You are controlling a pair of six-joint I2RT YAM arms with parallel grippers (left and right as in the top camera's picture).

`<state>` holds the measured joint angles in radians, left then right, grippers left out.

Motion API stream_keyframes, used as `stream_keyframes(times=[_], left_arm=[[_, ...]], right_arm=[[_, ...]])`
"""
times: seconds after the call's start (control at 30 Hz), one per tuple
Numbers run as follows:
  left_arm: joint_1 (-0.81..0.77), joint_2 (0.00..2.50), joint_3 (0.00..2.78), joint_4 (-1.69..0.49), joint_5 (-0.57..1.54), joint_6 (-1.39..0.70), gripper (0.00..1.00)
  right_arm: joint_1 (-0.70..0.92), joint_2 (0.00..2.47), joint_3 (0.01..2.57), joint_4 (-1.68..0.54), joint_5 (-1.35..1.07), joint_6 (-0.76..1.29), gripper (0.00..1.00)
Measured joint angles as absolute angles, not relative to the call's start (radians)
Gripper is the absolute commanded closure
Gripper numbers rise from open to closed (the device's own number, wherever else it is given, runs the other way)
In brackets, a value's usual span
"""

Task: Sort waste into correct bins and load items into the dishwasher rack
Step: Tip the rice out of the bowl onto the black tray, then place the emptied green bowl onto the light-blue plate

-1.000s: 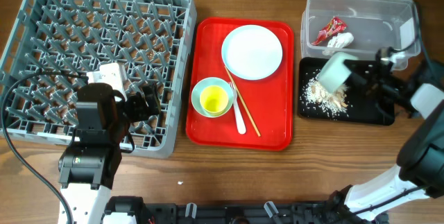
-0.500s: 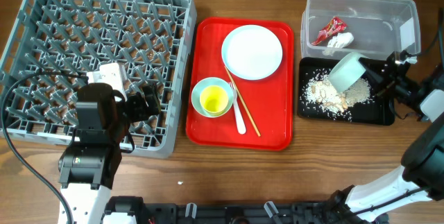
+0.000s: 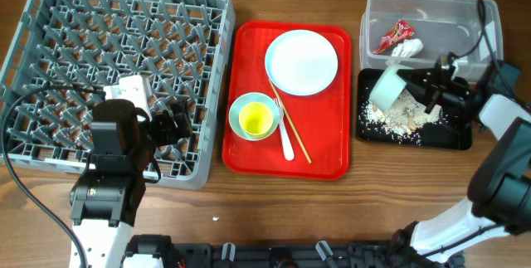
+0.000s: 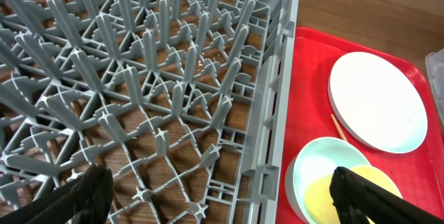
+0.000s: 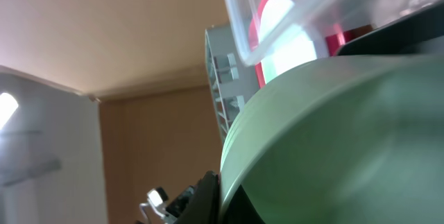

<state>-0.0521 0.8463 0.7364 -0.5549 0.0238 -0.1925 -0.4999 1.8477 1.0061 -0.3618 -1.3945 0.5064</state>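
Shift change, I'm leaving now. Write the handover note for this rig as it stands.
Left gripper: open, empty, above the dishwasher rack.
Right gripper: shut on a green bowl, tipped over the black tray.
Done: food scraps in black tray; wrapper and napkin in clear tub.
To do: rack the held bowl, plus plate, second bowl, yellow cup, fork, chopsticks from the red tray.

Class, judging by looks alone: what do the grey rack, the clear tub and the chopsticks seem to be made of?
Grey rack: moulded plastic, matt, by its uniform colour and one-piece peg lattice. Clear tub: glossy transparent plastic; the red wrapper shows through its wall. Chopsticks: probably bare wood or bamboo, pale tan, dull; too thin to be sure.
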Motion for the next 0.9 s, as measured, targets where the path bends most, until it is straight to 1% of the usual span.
stream_keyframes(times=[0.2, 0.43, 0.6, 0.63, 0.8, 0.9], left_arm=[[-0.052, 0.846, 0.736, -0.555, 0.024, -0.192, 0.00], [-0.052, 0.846, 0.736, -0.555, 0.024, -0.192, 0.00], [-0.052, 0.846, 0.736, -0.555, 0.024, -0.192, 0.00], [-0.052, 0.846, 0.736, -0.555, 0.024, -0.192, 0.00], [-0.052, 0.846, 0.736, -0.555, 0.024, -0.192, 0.00], [-0.052, 0.846, 0.736, -0.555, 0.024, -0.192, 0.00]], right_arm=[[-0.420, 1.629, 1.007, -0.397, -1.275, 0.508, 0.96], [-0.270, 1.435, 1.007, -0.456, -1.018, 0.498, 0.96], [-0.125, 1.404, 1.035, -0.487, -0.841, 0.461, 0.96], [-0.118, 1.404, 1.039, -0.488, -0.832, 0.451, 0.96], [0.055, 1.406, 1.198, -0.599, -0.607, 0.390, 0.96], [0.123, 1.426, 1.294, -0.644, -0.519, 0.346, 0.96]])
